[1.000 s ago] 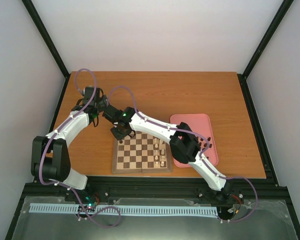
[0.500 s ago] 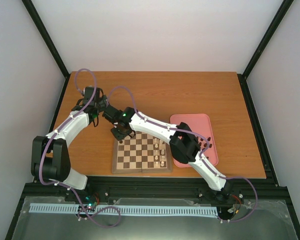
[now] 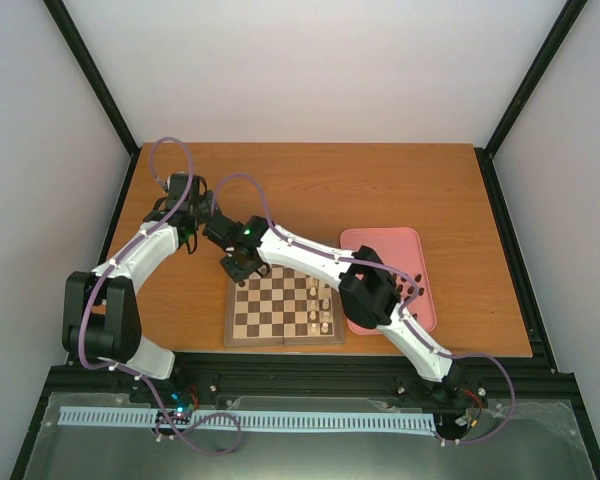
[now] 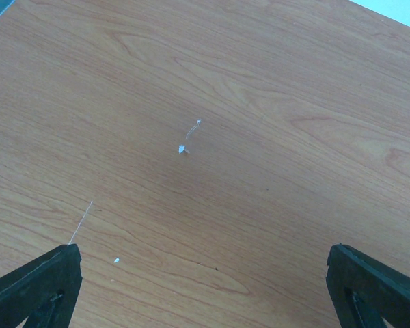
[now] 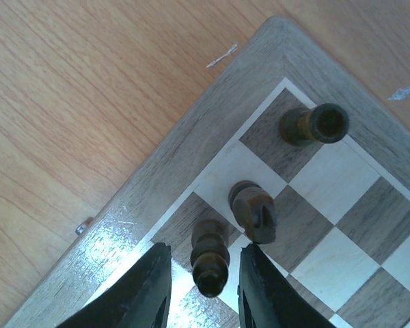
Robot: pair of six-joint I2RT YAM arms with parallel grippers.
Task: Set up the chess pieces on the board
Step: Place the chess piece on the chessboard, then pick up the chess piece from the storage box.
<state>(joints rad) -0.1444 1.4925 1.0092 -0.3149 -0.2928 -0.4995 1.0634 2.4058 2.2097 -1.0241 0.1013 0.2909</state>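
The board (image 3: 280, 341) lies at the table's near middle; its far left corner (image 5: 191, 143) fills the right wrist view. Three dark chess pieces stand along that corner: a rook (image 5: 314, 124), a knight (image 5: 254, 210) and a bishop-like piece (image 5: 210, 258). My right gripper (image 5: 205, 265) hangs over that last piece, open, with a small gap on each side of it. From above, the right gripper (image 3: 242, 268) sits at the board's far left corner. My left gripper (image 4: 201, 273) (image 3: 188, 232) is open wide over bare table, left of the board.
Cream-white pieces (image 3: 321, 310) stand along the board's right side. A pink tray (image 3: 380, 243) lies right of the board, with a few dark pieces (image 3: 412, 290) at its near right, partly hidden by the right arm. Bare wood lies beyond the board.
The right gripper's jaws have parted from the dark piece at the board's corner, leaving it standing. The left arm has barely shifted.
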